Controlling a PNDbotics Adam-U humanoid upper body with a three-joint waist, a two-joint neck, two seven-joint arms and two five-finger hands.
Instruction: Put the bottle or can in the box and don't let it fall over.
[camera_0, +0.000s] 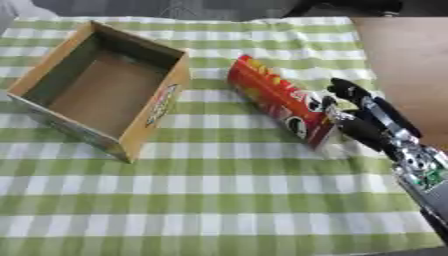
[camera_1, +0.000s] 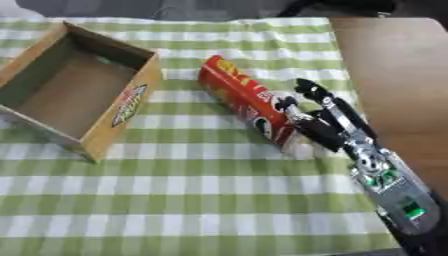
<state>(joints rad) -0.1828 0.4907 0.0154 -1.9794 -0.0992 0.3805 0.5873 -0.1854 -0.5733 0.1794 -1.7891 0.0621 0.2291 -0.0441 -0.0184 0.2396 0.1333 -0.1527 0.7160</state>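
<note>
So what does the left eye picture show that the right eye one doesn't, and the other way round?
Only the left eye view shows the whole cardboard box, including its left corner. Only the right eye view shows more of the robot's forearm behind the right hand, plus a wider strip of bare wooden table. Both show the red can lying on its side on the green checked cloth, with the hand's fingers at its lower end and the box empty. The left hand appears in neither.

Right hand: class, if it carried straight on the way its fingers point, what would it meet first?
Most likely the red can, lying on its side directly ahead of the right hand. The fingers point up and left at its lower end and look nearly touching; depth makes actual contact uncertain.
</note>
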